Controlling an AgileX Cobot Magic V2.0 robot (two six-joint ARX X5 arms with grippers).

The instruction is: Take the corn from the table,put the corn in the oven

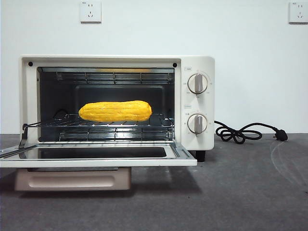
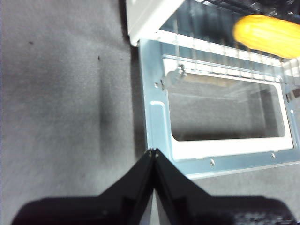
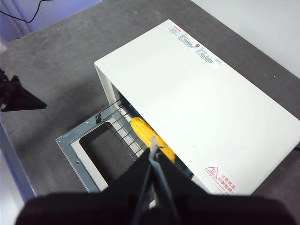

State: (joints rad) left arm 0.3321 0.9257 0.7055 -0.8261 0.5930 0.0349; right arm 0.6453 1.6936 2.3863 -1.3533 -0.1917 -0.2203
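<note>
Already done, by the look of it: corn lying lengthwise on the wire rack inside the oven, door dropped flat over the tabletop. Left to do: shutting the door, at most. Right gripper poised high above the oven's front edge, fingers pressed together, holding nothing. Left gripper low beside the open door's corner, fingers likewise pressed together, empty.

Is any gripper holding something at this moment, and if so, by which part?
Nothing is held. The left gripper and the right gripper are both shut on nothing. The corn lies free on the rack inside the open oven.
</note>
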